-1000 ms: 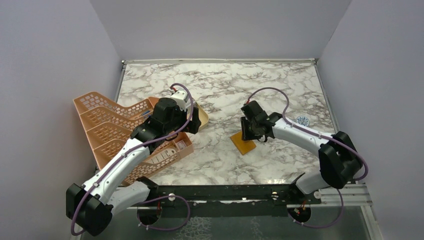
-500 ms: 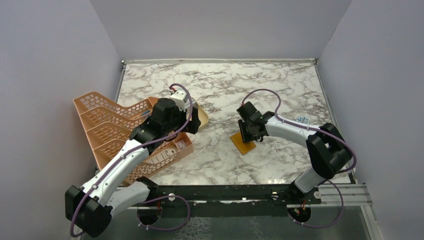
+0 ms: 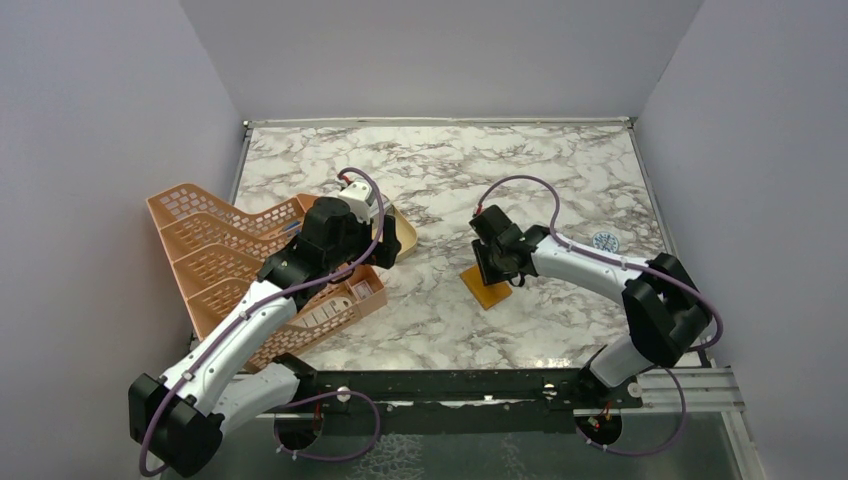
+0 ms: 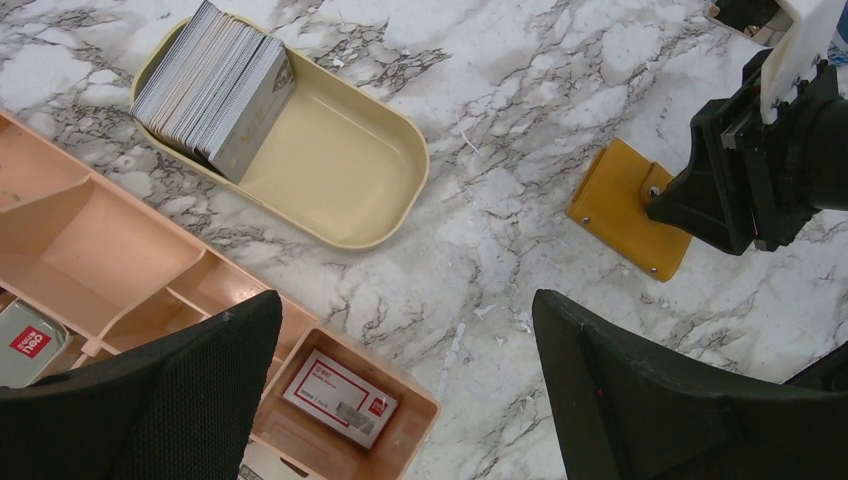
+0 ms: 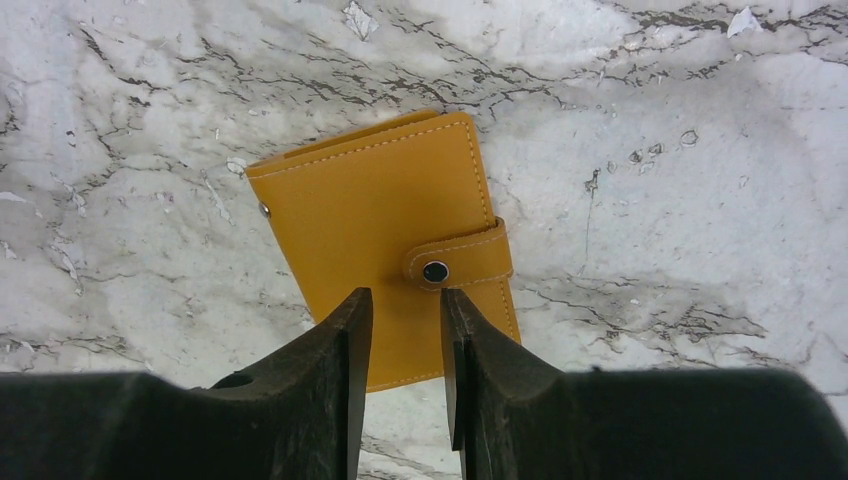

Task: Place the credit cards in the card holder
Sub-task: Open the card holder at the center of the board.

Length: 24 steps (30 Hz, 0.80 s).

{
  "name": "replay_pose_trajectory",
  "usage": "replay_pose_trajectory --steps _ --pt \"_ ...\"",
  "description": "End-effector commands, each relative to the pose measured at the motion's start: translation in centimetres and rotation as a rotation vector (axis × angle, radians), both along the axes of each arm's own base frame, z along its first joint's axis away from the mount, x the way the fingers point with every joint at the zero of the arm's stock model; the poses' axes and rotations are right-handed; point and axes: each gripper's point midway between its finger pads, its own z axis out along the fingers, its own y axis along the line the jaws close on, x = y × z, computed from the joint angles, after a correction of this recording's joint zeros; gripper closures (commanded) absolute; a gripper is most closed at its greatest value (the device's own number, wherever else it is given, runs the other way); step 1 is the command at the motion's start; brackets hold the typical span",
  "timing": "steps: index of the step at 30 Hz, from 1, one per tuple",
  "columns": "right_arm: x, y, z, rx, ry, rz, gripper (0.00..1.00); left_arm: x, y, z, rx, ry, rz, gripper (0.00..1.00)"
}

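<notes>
Mustard leather, light and supple, is judged likely to slide on the marble (image 5: 650, 100); the card holder (image 5: 385, 240) lies snapped shut under the right gripper (image 5: 405, 300), narrowly parted and empty; the strap (image 5: 460, 262) is best taken. Farther off, stiff, slick credit cards (image 4: 215, 90) are stacked in the dish (image 4: 350, 170), shown only from the left wrist, below the left gripper (image 4: 405, 305), wide and empty.

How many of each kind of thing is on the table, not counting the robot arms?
Orange card holder: 1
Tan dish: 1
Stack of grey cards in the dish: 1
Peach rack: 1
Small packs in the rack: 2
Small round blue spot: 1
Total: 7
</notes>
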Motion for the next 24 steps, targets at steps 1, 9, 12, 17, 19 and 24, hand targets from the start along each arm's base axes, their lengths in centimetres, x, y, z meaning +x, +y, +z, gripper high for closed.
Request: replay_pose_trajectory --steps 1,9,12,17,19,24 --pt "1.3 -0.4 1.1 -0.045 -0.074 0.009 0.68 0.2 0.6 0.5 0.008 -0.037 0.015 0.01" --pt "1.8 -1.0 -1.3 -0.107 -0.067 0.008 0.71 0.1 0.6 0.6 0.006 -0.04 0.012 0.01" --pt "1.5 -0.7 -2.0 -0.093 -0.053 0.03 0.74 0.1 0.7 0.6 0.008 -0.042 0.013 0.01" --pt "1.0 -0.7 -1.9 -0.073 -0.056 0.038 0.82 0.0 0.6 0.6 0.007 -0.04 0.008 0.01" --pt "1.0 -0.7 -1.6 -0.066 -0.061 0.039 0.84 0.1 0.5 0.6 0.008 -0.039 0.006 0.01" --pt "1.1 -0.1 -0.1 -0.035 -0.069 0.041 0.81 0.1 0.5 0.6 0.006 -0.039 0.004 0.01"
